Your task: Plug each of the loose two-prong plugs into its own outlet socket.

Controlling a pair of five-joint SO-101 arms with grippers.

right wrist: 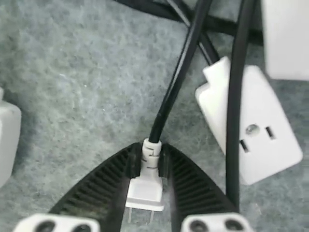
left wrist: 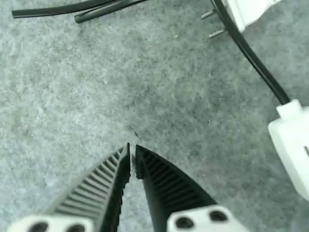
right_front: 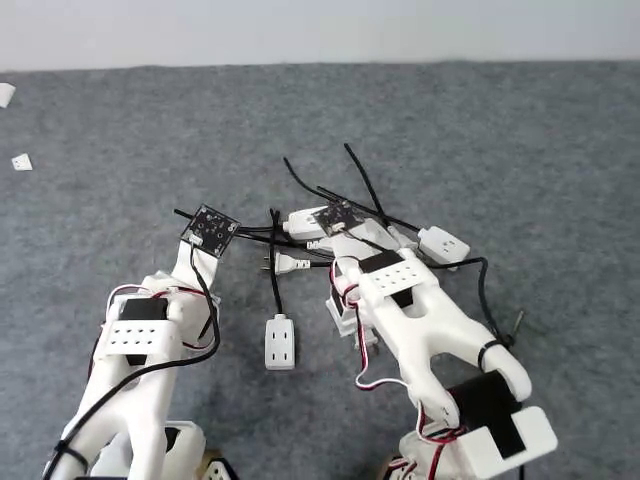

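Note:
My right gripper (right wrist: 148, 151) is shut on a white two-prong plug (right wrist: 144, 186), whose prongs point back toward the wrist and whose black cable (right wrist: 176, 82) runs away from it. A white outlet socket (right wrist: 251, 128) lies just beyond the right fingertips, slots up. My left gripper (left wrist: 132, 148) is shut on nothing, low over bare carpet. A second loose plug (right_front: 291, 263) lies between the arms, and its prongs (left wrist: 211, 24) show past the left gripper. Another socket (right_front: 280, 340) lies nearer the arm bases, and one more socket (right_front: 443, 243) sits to the right.
Tangled black cables (right_front: 330, 195) cross the grey carpet (right_front: 480, 130) behind the grippers. A socket block (left wrist: 292, 145) lies close beside the left gripper. Two small white scraps (right_front: 20, 161) lie far left. The carpet's far half is open.

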